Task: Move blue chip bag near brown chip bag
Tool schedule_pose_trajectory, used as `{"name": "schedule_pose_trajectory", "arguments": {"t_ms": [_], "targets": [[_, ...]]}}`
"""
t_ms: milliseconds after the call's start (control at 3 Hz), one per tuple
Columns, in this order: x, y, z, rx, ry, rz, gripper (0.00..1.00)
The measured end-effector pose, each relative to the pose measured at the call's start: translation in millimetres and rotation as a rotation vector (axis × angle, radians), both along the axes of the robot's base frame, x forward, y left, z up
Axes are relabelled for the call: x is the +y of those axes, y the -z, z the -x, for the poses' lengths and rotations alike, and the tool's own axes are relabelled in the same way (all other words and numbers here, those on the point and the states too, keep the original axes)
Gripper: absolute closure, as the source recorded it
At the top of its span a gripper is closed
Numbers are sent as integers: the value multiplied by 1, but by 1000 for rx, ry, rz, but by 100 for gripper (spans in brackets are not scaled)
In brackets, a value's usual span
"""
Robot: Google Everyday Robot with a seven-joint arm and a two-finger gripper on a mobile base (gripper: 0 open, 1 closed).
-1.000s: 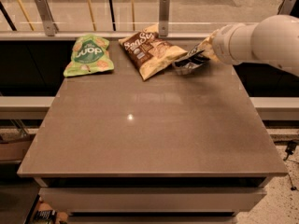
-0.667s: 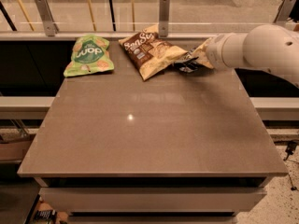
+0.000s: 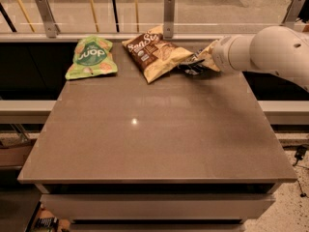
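The brown chip bag [image 3: 157,54] lies at the back middle of the table, dark brown on top and cream-yellow below. My gripper [image 3: 193,65] reaches in from the right on a white arm and sits low at the brown bag's right edge. A small dark crumpled shape [image 3: 189,67] at the gripper's tip touches or nearly touches that edge. It looks like the blue chip bag, but the gripper covers most of it and no white lettering shows.
A light green chip bag [image 3: 91,57] lies at the back left of the grey table [image 3: 154,129]. A glass rail with metal posts [image 3: 168,13] runs behind the table's back edge. The white arm [image 3: 270,52] spans the back right corner.
The arm and gripper have barely moved at the back of the table, and the dark shape was already at the brown bag's right edge.
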State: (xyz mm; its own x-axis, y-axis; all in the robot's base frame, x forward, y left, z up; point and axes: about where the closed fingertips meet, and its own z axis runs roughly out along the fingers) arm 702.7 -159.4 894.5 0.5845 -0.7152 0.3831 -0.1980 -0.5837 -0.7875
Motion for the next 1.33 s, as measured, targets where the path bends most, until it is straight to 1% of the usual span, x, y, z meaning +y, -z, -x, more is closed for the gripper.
{"name": "schedule_pose_trajectory", "arguments": {"t_ms": [667,1000,1333], "targets": [[4,1,0,1,-5,0,13],[5,1,0,2,-8,0,0],[5,1,0,2,-8,0,0]]}}
